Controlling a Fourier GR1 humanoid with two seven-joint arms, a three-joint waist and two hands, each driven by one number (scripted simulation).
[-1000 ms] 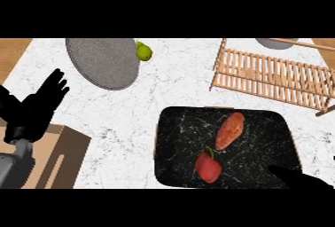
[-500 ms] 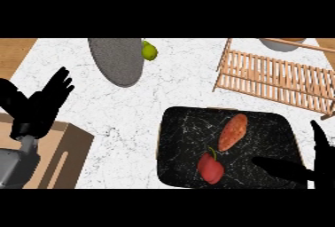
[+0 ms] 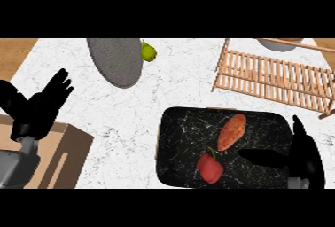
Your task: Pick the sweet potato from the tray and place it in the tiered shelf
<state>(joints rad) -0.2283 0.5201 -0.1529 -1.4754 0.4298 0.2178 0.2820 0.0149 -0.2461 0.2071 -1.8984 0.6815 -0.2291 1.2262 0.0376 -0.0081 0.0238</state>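
- Head view: the sweet potato (image 3: 231, 131) lies slantwise in the middle of the black tray (image 3: 177, 168), just above a red pepper (image 3: 209, 167).
- The right hand (image 3: 302, 157) hovers over the tray's right side, fingers straight, thumb pointing at the potato, holding nothing.
- The left hand (image 3: 40, 106) rests open at the left edge.
- The potato looks stiff, fairly light and tapered; grasping across its thick middle seems safest.
- The wooden tiered shelf (image 3: 278, 75) stands beyond the tray.

Marble counter (image 3: 163, 97) with tray (image 3: 180, 146), shelf (image 3: 274, 77), plate (image 3: 114, 62)
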